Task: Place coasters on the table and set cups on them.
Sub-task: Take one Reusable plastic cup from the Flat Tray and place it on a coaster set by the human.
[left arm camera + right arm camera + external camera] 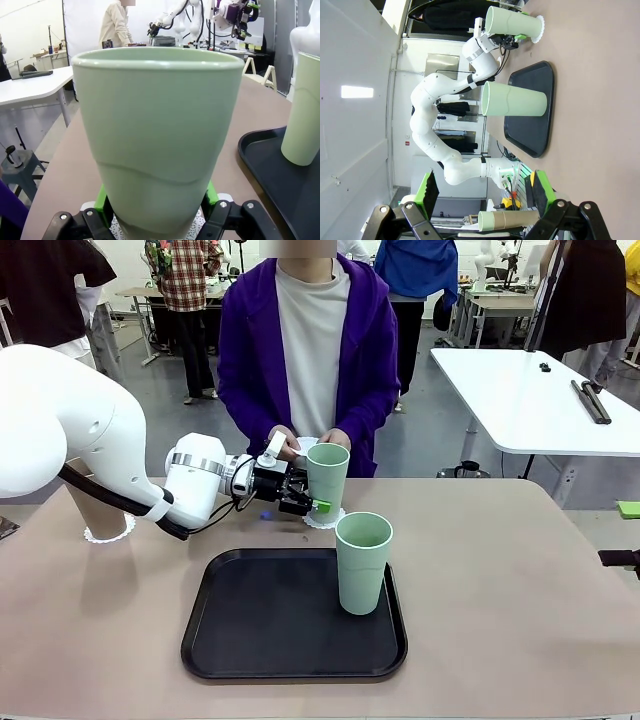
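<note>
The pale mint green tapered plastic cup (327, 475) stands upright on a small round white paper coaster (322, 522) with a lacy edge. It is at the far middle of the large beige table (500, 590), just in front of the person's hand (337, 438). The left gripper (316, 502) reaches it from the left, low at the base. Its green pads (102, 205) lie on both sides of the cup, very close to the wall, and we cannot tell whether they press it or are free.

We see the main risk here. If the arm pulls away while one pad touches, the tall cup with its narrow base may tip or be dragged off centre. The thin paper may slide or wrinkle with it.

To the near side, a second mint green cup (363, 562) waits on the black rounded tray (230, 640). A careless retreat could knock it.

The right gripper (484, 190) has its fingers wide apart and holds nothing.
</note>
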### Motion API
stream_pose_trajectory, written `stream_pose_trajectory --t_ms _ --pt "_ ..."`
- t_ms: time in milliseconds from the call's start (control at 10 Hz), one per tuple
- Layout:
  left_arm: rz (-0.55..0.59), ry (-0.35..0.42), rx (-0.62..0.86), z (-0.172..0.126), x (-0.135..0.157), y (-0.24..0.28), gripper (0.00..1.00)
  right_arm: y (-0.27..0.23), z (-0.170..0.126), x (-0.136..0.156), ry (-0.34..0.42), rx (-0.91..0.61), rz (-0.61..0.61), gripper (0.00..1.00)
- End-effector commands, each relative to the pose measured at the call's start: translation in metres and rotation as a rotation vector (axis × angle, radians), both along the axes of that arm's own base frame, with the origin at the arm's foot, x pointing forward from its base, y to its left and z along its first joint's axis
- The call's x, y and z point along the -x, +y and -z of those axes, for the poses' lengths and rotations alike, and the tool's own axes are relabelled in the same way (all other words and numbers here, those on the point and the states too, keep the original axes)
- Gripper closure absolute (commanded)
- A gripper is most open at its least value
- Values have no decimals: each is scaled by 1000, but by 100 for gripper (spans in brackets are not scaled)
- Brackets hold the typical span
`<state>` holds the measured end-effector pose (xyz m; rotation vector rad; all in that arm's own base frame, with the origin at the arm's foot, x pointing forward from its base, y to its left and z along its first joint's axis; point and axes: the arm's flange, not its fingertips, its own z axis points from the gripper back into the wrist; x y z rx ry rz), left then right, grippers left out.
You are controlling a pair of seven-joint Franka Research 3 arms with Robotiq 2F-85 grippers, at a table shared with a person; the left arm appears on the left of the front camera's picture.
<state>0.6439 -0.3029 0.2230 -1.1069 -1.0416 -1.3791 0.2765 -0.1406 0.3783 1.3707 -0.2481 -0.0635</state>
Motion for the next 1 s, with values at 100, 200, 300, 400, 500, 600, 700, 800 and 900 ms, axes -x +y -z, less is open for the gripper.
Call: stream_pose_trajectory --t_ms 100,200,300,400,500,600,700,800,900 --pt "-7 39 -17 1 -7 -6 0 -1 -1 0 -3 -13 2 0" --pt "-7 41 -24 0 -7 -5 0 -1 -1 0 -3 -13 2 0" --pt "-7 30 -36 0 -6 -4 0 -1 -1 0 -3 -13 2 0" --pt "-4 21 -59 -2 -6 -4 0 -1 -1 0 -3 -13 2 0" --pt "15 -8 -95 -5 -7 -3 0 -1 -1 0 -3 -13 2 0" --pt "21 -4 -132 -8 -5 -2 0 -1 -1 0 -3 -13 2 0" --pt "21 -5 -163 -12 -6 0 0 -1 -1 0 -3 -13 2 0" --pt "22 -11 -186 -17 -8 2 0 -1 -1 0 -3 -13 2 0" --pt "20 -18 -208 -20 -8 4 0 -1 -1 0 -3 -13 2 0"
